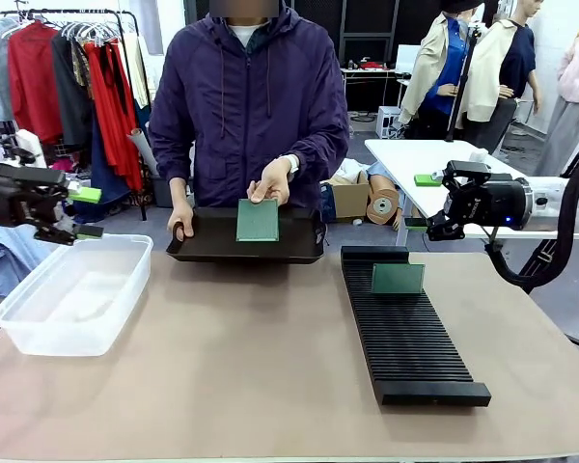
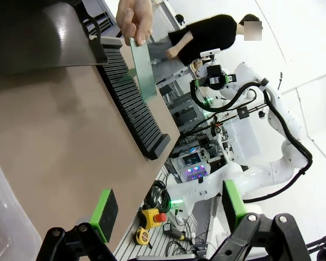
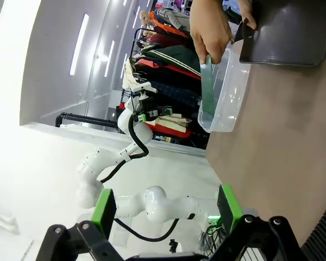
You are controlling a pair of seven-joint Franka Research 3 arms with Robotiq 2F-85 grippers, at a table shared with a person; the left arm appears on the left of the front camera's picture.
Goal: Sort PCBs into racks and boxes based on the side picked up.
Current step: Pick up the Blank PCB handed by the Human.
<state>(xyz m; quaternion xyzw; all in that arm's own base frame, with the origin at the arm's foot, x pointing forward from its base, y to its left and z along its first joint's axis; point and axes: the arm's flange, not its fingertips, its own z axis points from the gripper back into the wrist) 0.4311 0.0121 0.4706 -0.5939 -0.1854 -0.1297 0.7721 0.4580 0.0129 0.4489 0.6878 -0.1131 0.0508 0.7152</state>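
Gaping empty, left pincer (image 1: 87,212) held near the box (image 1: 48,338), right pincer (image 1: 436,204) likewise open, PCB (image 1: 258,220) held by a hand (image 1: 270,183) between them.

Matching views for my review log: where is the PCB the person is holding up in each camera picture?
Front view: PCB upper centre, held over the dark tray.
Left wrist view: PCB top, left of centre, before the rack.
Right wrist view: PCB top, right of centre, edge-on before the tub.
Shared landmark: the dark tray.
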